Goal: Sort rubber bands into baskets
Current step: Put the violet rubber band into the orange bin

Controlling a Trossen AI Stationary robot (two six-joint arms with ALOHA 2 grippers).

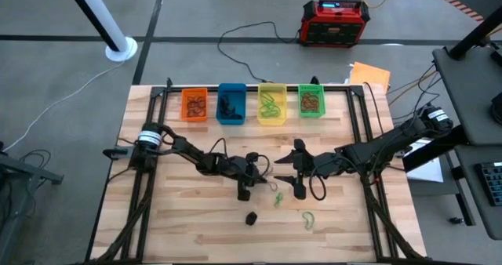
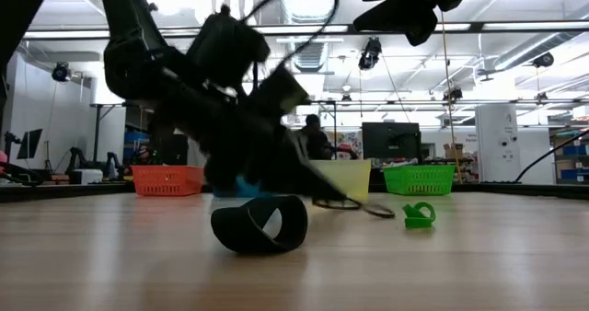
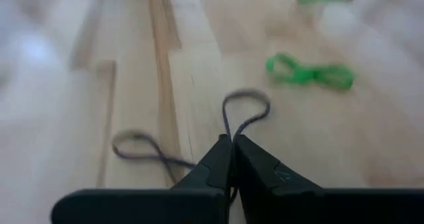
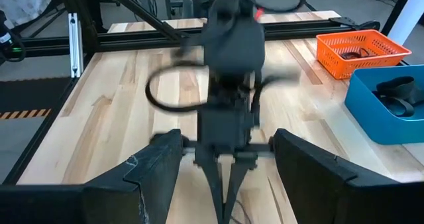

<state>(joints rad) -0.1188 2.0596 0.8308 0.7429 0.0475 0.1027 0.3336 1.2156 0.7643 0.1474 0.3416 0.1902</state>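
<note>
Most bands already sit in four baskets at table's far edge. Left claw pinched tight on thin brown band mid-table. Right claw part open, nothing in it. Left over: black clump, two green bands.

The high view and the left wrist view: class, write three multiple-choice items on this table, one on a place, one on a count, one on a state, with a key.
1. Where does the blue basket stand?
A. between the orange basket and the yellow basket
B. at the row's right end
C. under the right claw

2. How many baskets are in the row?
A. two
B. four
C. six

3. How is the left claw?
A. wide open
B. shut on a thin brown rubber band
C. out of sight

Key: 1 A, the high view shows orange, blue, yellow, green basket in order; 2 B, four counted there; 3 B, the wrist view shows the loop pinched between closed fingers.
</note>
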